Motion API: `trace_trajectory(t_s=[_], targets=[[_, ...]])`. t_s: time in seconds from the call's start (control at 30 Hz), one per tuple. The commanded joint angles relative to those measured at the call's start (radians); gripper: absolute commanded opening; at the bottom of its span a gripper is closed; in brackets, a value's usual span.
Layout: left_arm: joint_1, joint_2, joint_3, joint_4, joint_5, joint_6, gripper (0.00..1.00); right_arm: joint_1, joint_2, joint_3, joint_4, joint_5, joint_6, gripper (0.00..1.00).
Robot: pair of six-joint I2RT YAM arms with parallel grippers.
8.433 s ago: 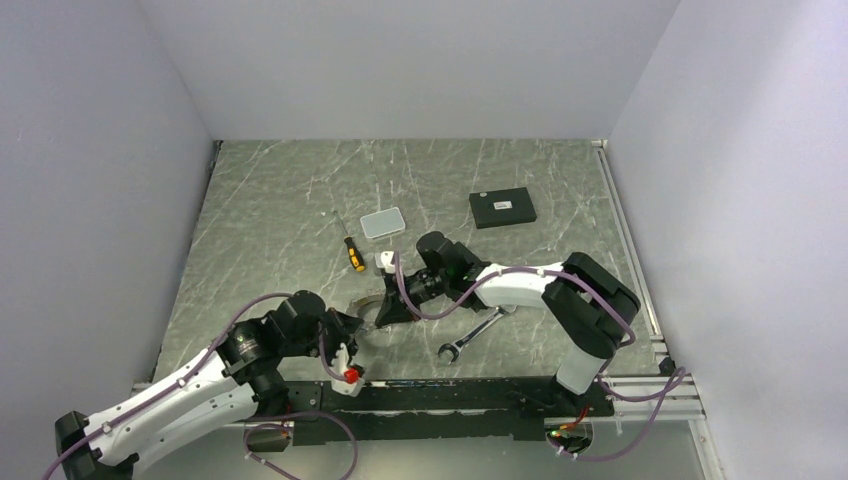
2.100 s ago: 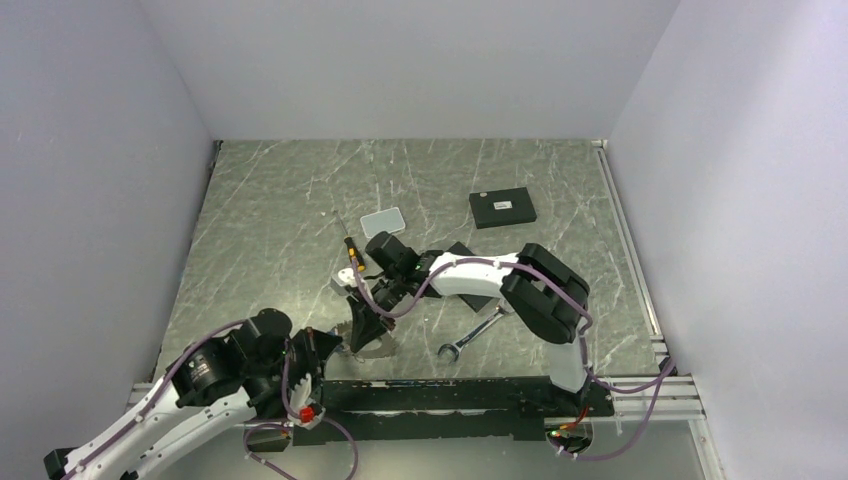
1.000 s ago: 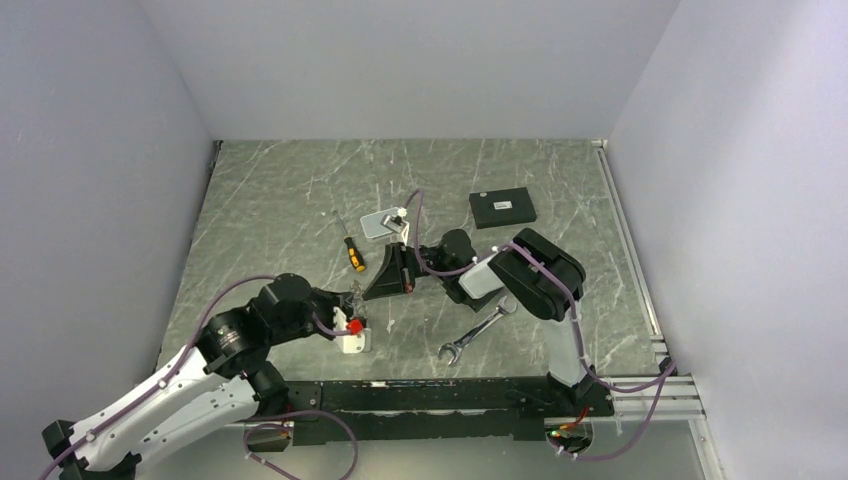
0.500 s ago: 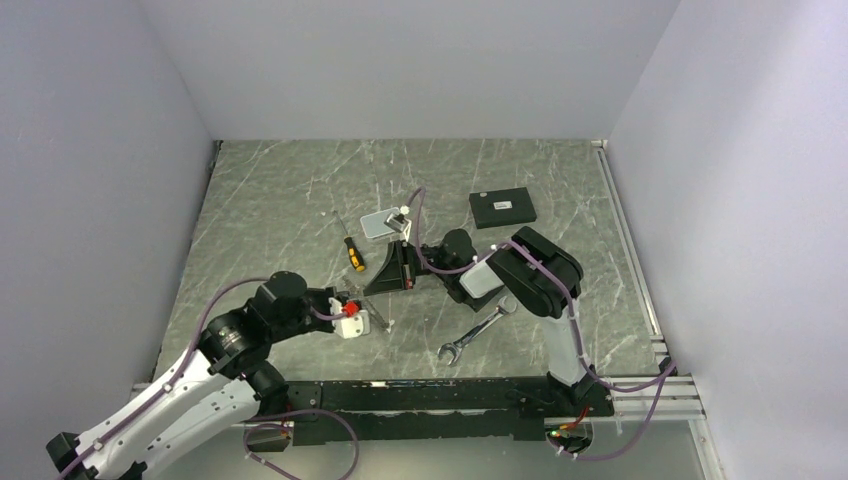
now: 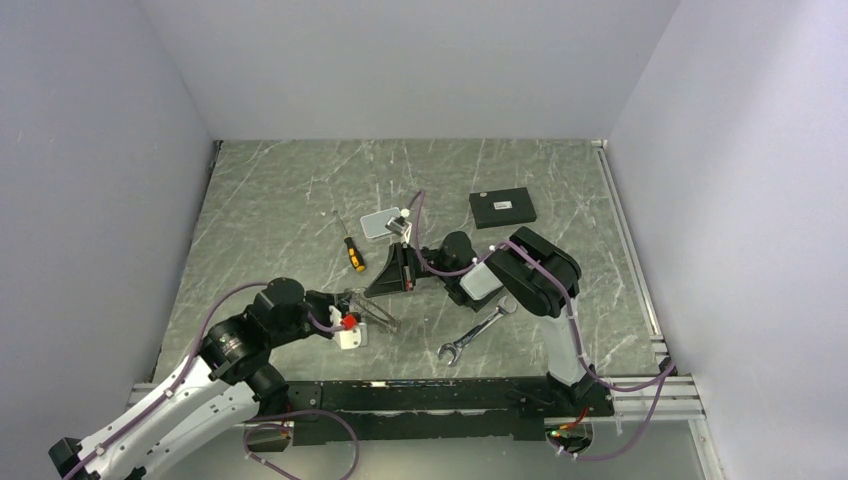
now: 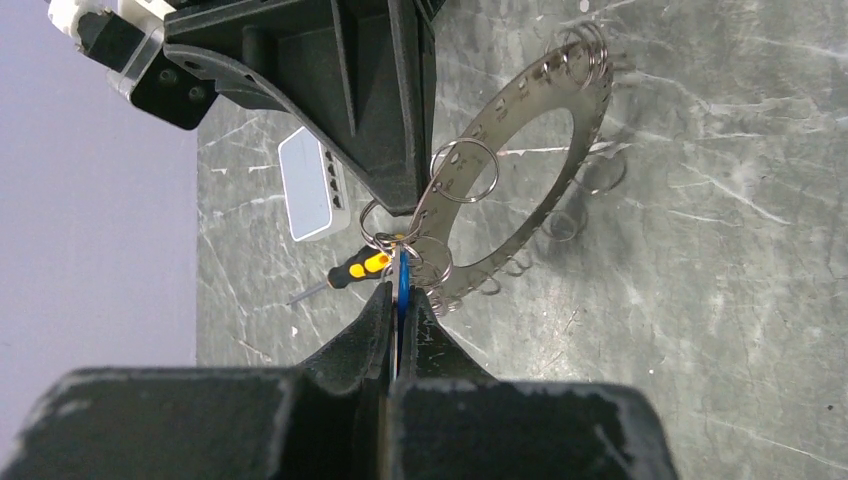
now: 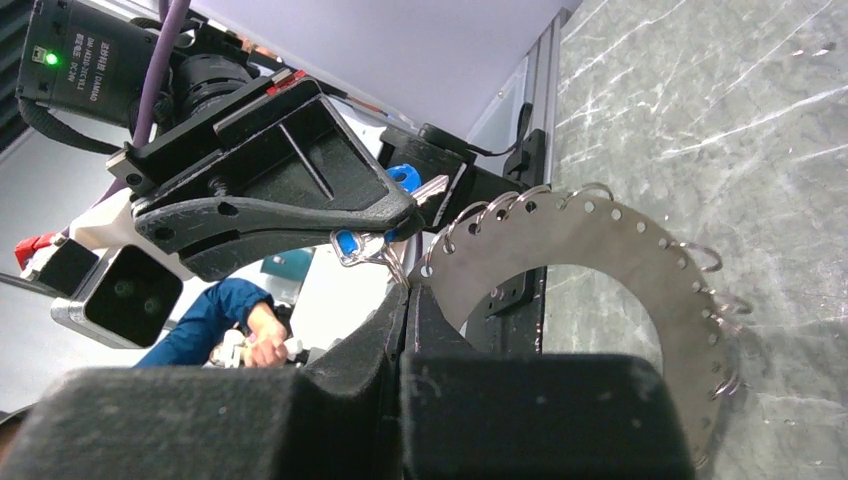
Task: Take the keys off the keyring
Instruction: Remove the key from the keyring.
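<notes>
Two clenched grips: left gripper [image 6: 402, 293] pinches the blue-tagged key [image 6: 401, 268]; right gripper [image 7: 409, 296] clamps the keyring [image 7: 585, 236] rim just beside it. Keyring stands on edge between the arms, its plane running away from the left gripper. Judgement: pull key toward left arm.

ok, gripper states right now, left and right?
left gripper: shut on the blue-tagged key.
right gripper: shut on the edge of the keyring.

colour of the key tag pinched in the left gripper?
Blue. The key tag sits edge-on in the left gripper, clearest in the left wrist view.
</notes>
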Motion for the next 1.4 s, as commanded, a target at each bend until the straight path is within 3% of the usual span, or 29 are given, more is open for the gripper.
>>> trace_trajectory(t_s=[0.0,0.3,0.9,1.37], targets=[[0.000,0.004,0.027,0.044,0.080,0.032,0.00,-0.025,0.007,-0.014,0.218,0.081,-0.007,0.00],[-0.001,0.091,0.090,0.011,0.139,0.051,0.00,-0.025,-0.022,-0.032,0.132,0.109,-0.056,0.00],[0.000,0.255,0.302,-0.126,0.130,0.064,0.00,-0.023,-0.141,-0.067,-0.214,0.195,-0.304,0.00],[0.000,0.316,0.390,-0.174,0.108,0.094,0.00,-0.014,-0.163,-0.050,-0.328,0.193,-0.385,0.00]])
